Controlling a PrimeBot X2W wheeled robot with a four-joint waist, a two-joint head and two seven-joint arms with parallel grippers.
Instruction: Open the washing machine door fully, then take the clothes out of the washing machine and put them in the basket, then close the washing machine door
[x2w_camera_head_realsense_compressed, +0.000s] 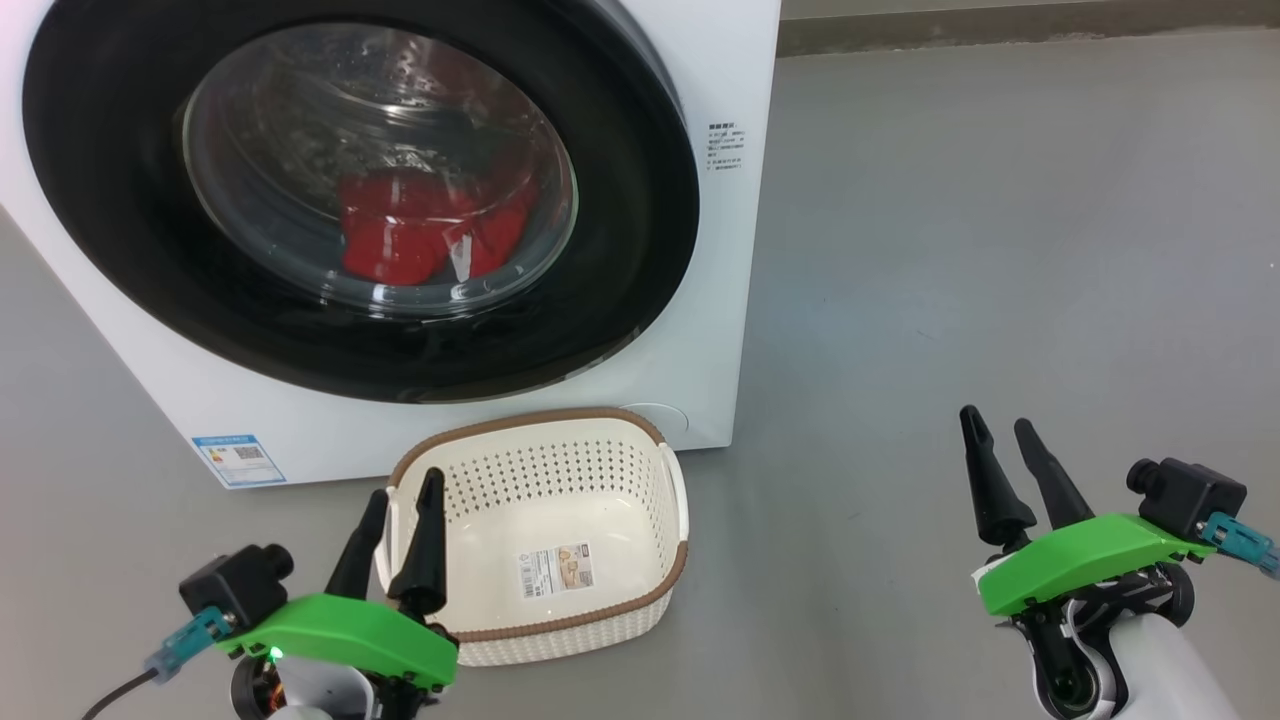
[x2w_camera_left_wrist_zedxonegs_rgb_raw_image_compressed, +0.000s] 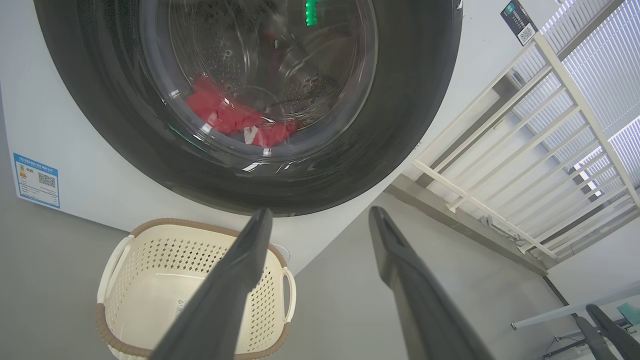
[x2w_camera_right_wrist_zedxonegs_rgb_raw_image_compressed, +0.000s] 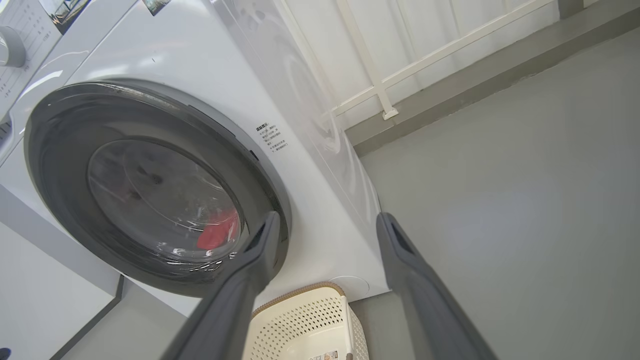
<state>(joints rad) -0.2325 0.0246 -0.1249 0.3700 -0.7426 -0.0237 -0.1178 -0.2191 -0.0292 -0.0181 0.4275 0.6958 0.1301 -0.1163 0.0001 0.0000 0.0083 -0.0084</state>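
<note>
Step now: opening. Near right, right gripper (x2w_camera_head_realsense_compressed: 995, 418) hangs over grey floor (x2w_camera_head_realsense_compressed: 1000, 250). Best reach to right edge of big round black-rimmed glass door (x2w_camera_head_realsense_compressed: 120, 200), hook it, pull slow, swing all way. Mind small cream holey plastic basket (x2w_camera_head_realsense_compressed: 530, 420) under door. Near left, left gripper (x2w_camera_head_realsense_compressed: 403, 485) by basket. Both jaws wide apart, hold nothing. Farther: door shut on big white washing machine (x2w_camera_head_realsense_compressed: 730, 100), bright red clothes (x2w_camera_head_realsense_compressed: 400, 235) inside.

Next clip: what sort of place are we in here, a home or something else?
Probably a laundry corner in a test room, not clearly a home: a white front-loading washing machine on bare grey floor, a basket before it, white railing beside it.
</note>
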